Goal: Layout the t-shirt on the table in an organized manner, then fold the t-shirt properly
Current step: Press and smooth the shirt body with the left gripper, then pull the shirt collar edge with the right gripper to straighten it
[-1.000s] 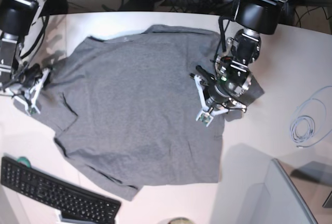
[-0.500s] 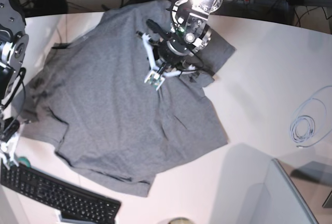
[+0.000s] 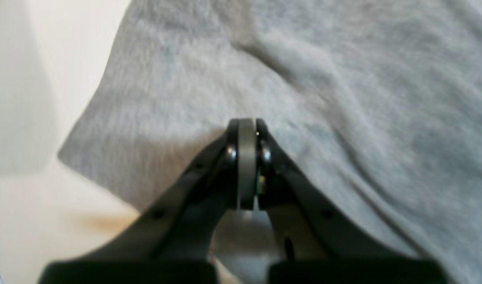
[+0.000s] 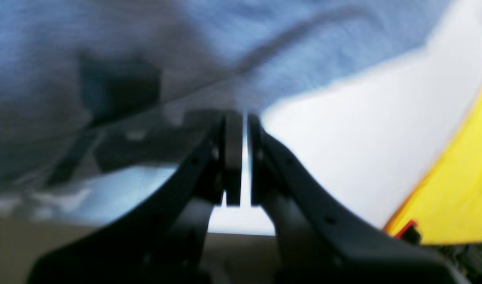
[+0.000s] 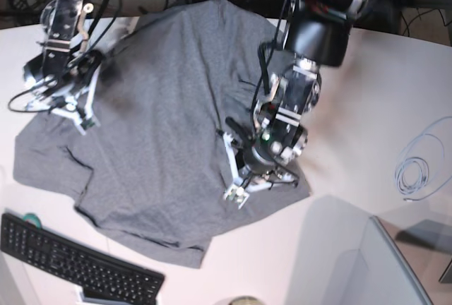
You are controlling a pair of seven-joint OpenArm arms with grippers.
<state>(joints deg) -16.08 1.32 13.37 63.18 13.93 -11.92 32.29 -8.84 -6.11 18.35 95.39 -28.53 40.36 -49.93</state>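
Base view high, downward over everything; both wrist views close, downward, within its scope.

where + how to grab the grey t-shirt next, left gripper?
I'd take the t-shirt by its free corner at the left of the left wrist view, coming from the bare table beside it. The corner lies flat, tapering to a point on the tabletop, so the left gripper would probably have to open, get low and pinch the edge; the creases further in look likelier to bunch.
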